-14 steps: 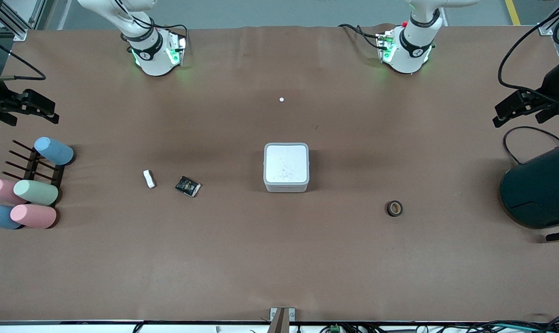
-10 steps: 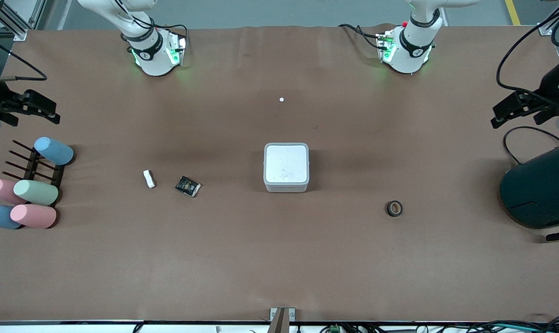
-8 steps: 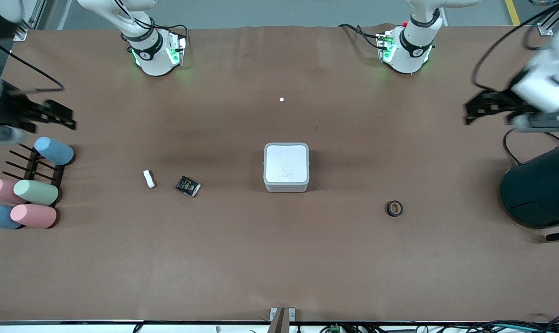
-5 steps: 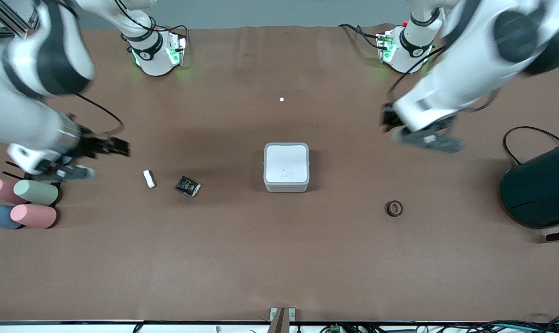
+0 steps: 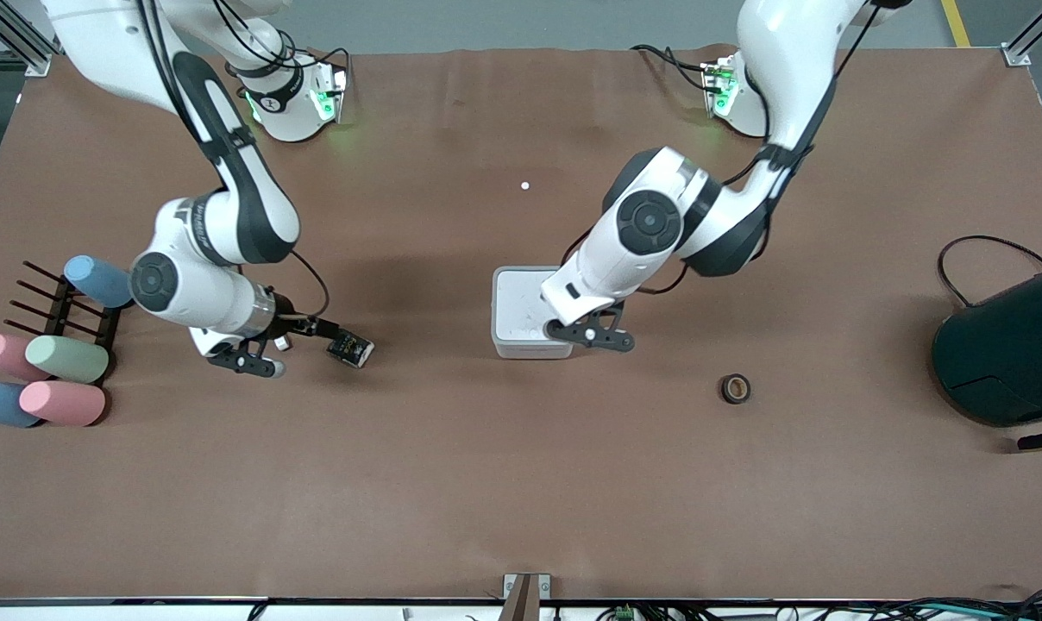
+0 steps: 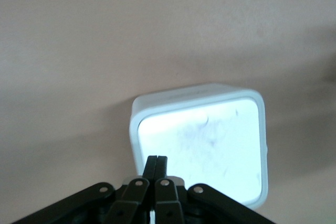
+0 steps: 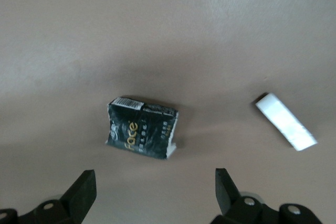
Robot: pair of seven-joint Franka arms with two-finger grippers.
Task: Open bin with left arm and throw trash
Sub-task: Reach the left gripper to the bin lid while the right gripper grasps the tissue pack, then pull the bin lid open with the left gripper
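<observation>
The white square bin (image 5: 521, 304) stands mid-table with its lid down. My left gripper (image 5: 562, 328) is shut and empty, over the bin's side toward the left arm's end; in the left wrist view the shut fingertips (image 6: 156, 163) overlap the lid (image 6: 202, 140). My right gripper (image 5: 316, 328) is open and empty, above the table beside the black shiny snack packet (image 5: 351, 348). The right wrist view shows the packet (image 7: 142, 128) and the white wrapper scrap (image 7: 286, 121) ahead of the open gripper (image 7: 155, 190). The dark tape roll (image 5: 735, 388) lies toward the left arm's end.
A large dark teal container (image 5: 1013, 354) with a black cable (image 5: 987, 246) stands at the left arm's end. Pastel cylinders (image 5: 64, 358) lie on and beside a dark rack (image 5: 59, 302) at the right arm's end. A tiny white dot (image 5: 524, 185) lies near the bases.
Both arms swung in from the table's ends. The left gripper came down over the bin; the right gripper came down beside the packet and scrap. The trash and bin have not moved.
</observation>
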